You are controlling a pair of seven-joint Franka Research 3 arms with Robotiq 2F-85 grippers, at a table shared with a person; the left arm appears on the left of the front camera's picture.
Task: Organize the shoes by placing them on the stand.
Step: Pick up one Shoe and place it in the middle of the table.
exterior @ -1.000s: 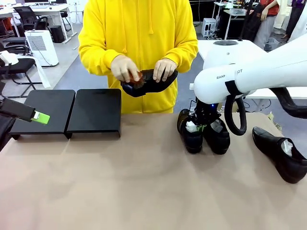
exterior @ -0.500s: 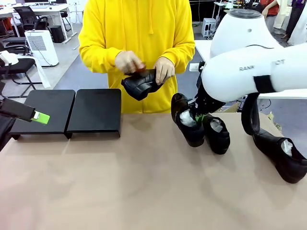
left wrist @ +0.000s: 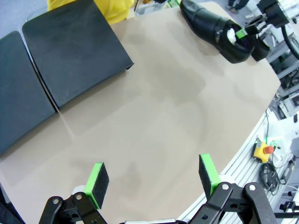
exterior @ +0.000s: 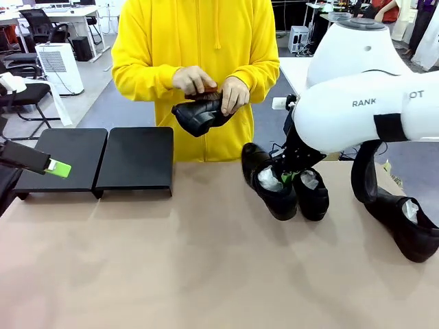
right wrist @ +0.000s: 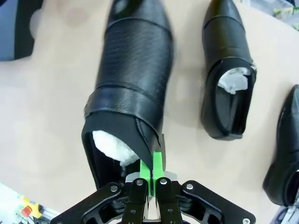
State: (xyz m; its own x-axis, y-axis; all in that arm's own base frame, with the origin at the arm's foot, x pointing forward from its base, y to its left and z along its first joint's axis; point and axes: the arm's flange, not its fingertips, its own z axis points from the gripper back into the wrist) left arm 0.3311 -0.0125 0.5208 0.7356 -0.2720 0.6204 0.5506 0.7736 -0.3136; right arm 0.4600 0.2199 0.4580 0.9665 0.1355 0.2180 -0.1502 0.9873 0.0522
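Note:
My right gripper (exterior: 285, 177) is shut on the heel rim of a black shoe (exterior: 269, 181) stuffed with white paper, just left of a second shoe (exterior: 312, 193) on the table. In the right wrist view the green pads (right wrist: 157, 164) pinch the rim of that shoe (right wrist: 133, 79), with its neighbour (right wrist: 229, 79) beside it. A third shoe (exterior: 405, 223) lies at the far right. The person holds a fourth shoe (exterior: 199, 113) and runs a brown brush over it. The black stand (exterior: 134, 159) sits bare at the left. My left gripper (left wrist: 153, 175) hangs open above the table near the stand (left wrist: 74, 51).
The person in a yellow hoodie stands at the table's far edge, hands (exterior: 236, 94) above it. The brown tabletop (exterior: 206, 267) lies bare between the stand and the shoes. My right arm's white body (exterior: 363, 103) looms over the right side. The table's rounded edge (left wrist: 243, 140) is close to my left gripper.
My right arm has risen, lifting the gripped shoe and tilting it. The person's hands have shifted the brush along their shoe. The left gripper has not moved.

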